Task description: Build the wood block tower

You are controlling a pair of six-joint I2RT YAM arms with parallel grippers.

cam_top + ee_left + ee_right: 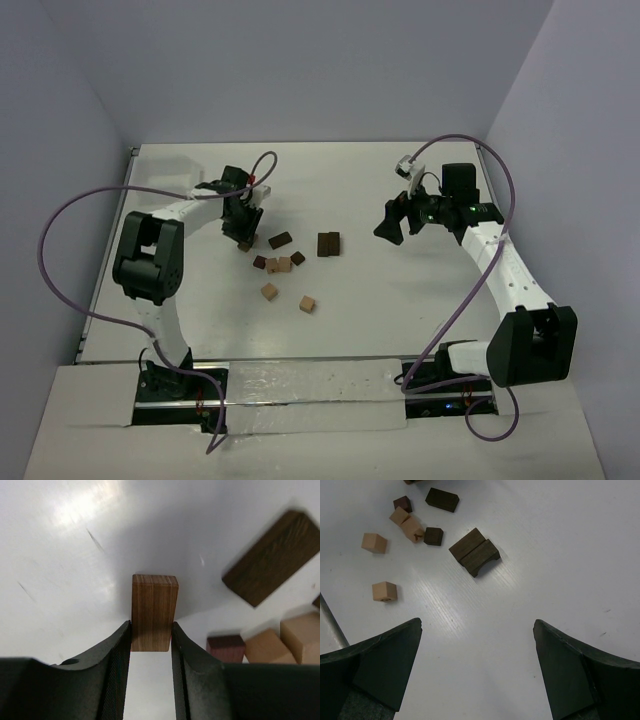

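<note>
Altogether, four tan blocks (268, 290), six brown blocks (280, 240).

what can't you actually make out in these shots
Left wrist view: the brown block has its underside facing away, so whether it touches the table is unclear, though the left fingers press both its sides.
Left wrist view: the tan cubes are cut by the right edge and a finger.
Right wrist view: a brownish block is only a sliver at the top edge.
Top view: the gripped block is too small to show its shape.
</note>
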